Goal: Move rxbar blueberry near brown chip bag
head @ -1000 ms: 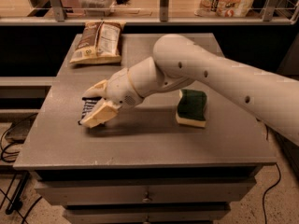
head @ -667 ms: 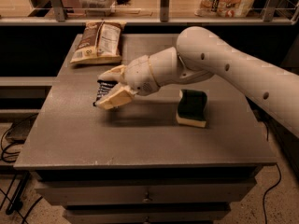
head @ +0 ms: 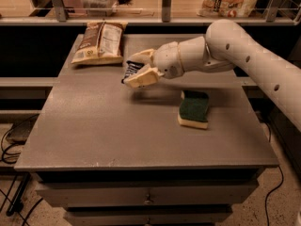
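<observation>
Over the back half of the grey table [head: 94, 131], the gripper [head: 137, 68] hangs just in front of and to the right of the brown chip bag [head: 99, 42], its two cream fingers [head: 142, 78] closed narrowly on the rxbar blueberry [head: 130, 71]. A second ago the same gripper, with the bar already in it, was low over the left-middle of the tabletop; since then it has travelled toward the far edge and a little rightward, so the bar now sits near the bag's lower right corner rather than well apart from it. The white arm [head: 244, 51] has swung with it and now reaches in from the right at a steeper angle. The bag and the sponge [head: 194, 109] lie where they lay before. There is one bar, one chip bag, one sponge and one gripper in view. The bar shows only as a small dark navy sliver with pale lettering, poking out leftward between the fingers and tilted, most of it hidden by them; it appears clear of the surface, with a soft shadow on the table beneath it, and it is not touching the bag. The bag lies flat and crinkled at the back left, brown along its left side and cream with print on its right. The sponge, green on top and yellow below, rests right of centre, apart from the gripper.
</observation>
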You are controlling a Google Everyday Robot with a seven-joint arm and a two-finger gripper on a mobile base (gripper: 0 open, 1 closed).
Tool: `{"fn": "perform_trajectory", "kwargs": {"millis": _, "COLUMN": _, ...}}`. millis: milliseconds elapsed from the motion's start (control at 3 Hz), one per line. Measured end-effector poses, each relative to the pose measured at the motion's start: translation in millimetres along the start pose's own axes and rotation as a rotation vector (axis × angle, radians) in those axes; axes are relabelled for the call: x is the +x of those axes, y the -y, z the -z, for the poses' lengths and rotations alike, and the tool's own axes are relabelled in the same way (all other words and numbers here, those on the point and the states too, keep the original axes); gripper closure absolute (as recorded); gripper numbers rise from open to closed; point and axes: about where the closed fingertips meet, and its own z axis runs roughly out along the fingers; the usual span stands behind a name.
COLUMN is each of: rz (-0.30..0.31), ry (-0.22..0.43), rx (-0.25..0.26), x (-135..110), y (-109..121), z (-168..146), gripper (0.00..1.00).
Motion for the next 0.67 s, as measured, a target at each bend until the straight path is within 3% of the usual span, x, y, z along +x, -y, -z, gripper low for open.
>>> {"fn": "perform_trajectory", "kwargs": {"millis": 333, "rz": -0.038, "ry": -0.022, "rx": 0.082, "x": 20.6, "y": 37.4, "z": 13.1, "gripper": 1.0}}
{"fn": "perform_trajectory", "kwargs": {"millis": 667, "rz": -0.081, "ry": -0.043, "rx": 0.19, "x": 23.9, "y": 57.3, "z": 17.0, "gripper": 1.0}}
